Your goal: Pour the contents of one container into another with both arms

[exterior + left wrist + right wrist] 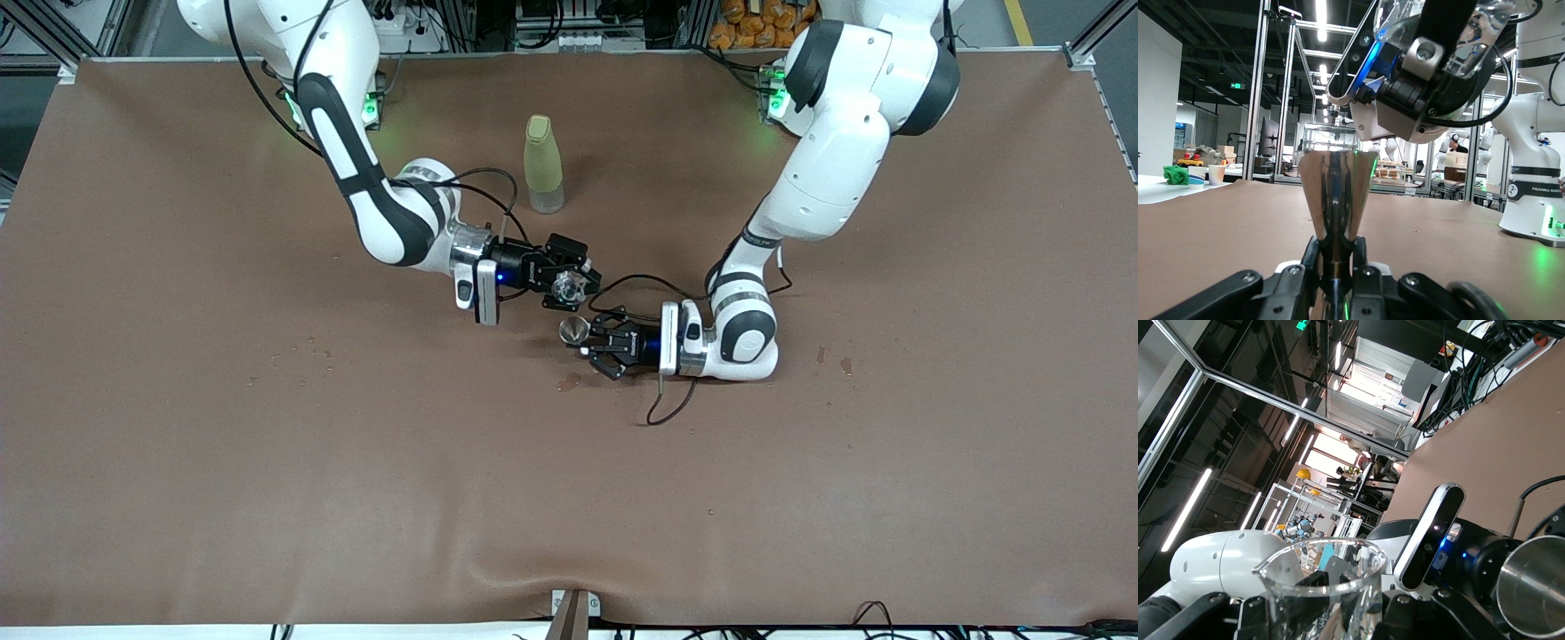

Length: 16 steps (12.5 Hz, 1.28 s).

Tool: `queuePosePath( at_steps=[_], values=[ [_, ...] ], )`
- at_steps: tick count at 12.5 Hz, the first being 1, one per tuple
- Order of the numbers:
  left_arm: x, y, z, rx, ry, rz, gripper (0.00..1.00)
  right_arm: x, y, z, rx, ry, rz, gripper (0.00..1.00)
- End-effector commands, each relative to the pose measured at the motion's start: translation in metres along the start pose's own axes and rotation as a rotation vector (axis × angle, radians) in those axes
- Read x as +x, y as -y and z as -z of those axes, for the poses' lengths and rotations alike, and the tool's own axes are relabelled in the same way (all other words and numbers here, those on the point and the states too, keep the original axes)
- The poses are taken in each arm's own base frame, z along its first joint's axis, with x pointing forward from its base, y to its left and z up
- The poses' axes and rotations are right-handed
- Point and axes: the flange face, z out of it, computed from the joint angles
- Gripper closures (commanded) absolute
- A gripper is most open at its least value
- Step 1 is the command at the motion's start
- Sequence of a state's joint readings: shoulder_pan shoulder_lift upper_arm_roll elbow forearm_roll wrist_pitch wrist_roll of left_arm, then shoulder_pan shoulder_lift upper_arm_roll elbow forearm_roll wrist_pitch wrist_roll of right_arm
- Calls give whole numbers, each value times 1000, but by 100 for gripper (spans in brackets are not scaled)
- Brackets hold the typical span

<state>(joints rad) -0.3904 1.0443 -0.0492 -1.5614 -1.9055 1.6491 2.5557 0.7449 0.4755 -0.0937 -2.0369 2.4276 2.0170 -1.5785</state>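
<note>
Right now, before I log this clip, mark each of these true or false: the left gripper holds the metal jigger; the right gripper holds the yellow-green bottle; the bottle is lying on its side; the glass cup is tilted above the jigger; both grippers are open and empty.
1. The left gripper holds the metal jigger. True.
2. The right gripper holds the yellow-green bottle. False: it is shut on the small glass cup.
3. The bottle is lying on its side. False: it stands upright, untouched, near the arms' bases.
4. The glass cup is tilted above the jigger. True.
5. Both grippers are open and empty. False: each is closed on its vessel.
</note>
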Motion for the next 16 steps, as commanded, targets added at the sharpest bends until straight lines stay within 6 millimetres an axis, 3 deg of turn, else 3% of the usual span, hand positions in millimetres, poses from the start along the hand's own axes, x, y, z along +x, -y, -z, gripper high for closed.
queuePosePath(
  at_steps=[1,16],
  values=[
    [8,-8,-1,-19,3,-3,100,0,12,0,2,-8,-24,100],
    [13,-7,-3,-20,-1,7,100,-6,23,-14,31,11,-248,100]
  ],
)
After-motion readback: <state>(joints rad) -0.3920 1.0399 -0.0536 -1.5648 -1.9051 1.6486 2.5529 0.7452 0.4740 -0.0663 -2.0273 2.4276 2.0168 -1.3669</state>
